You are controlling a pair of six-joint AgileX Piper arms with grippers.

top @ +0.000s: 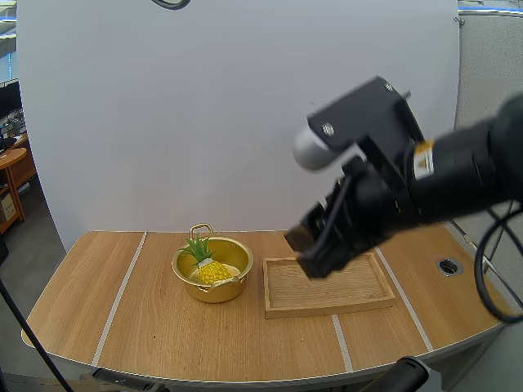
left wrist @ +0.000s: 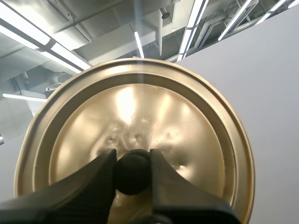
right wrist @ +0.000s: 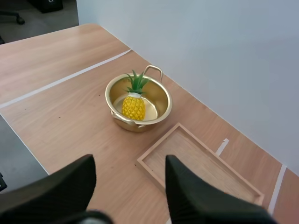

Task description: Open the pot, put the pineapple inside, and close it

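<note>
Holds the gold lid in the left hand, with the two black fingers closed from either side on the lid's round black knob and touching it. Grips nothing but that knob. Has the lid's broad top face, with its raised ring near the rim and its slightly dented middle, turned back toward the wrist. Cannot tell from the left wrist view where the lid hangs in relation to the pot.

Has the right hand wide open, its fingers well apart, ribbed inner faces toward each other, nothing between them. Carries that hand raised above the light wooden surface, near the wooden tray, and looks past the fingertips across the tray toward the pot. In the high view, reaches in with the right arm from the right, well above the surface, crossing in front of the tray's far edge on the side nearer the pot.

Has the pineapple already inside the pot, which stands uncovered on the surface toward its middle. Shows the yellow body resting on the pot's floor and the green crown leaning toward the far loop handle. Has the pot just beside the tray, on the tray's left in the high view, close but not touching. Touches neither pot nor pineapple with either hand.
</note>
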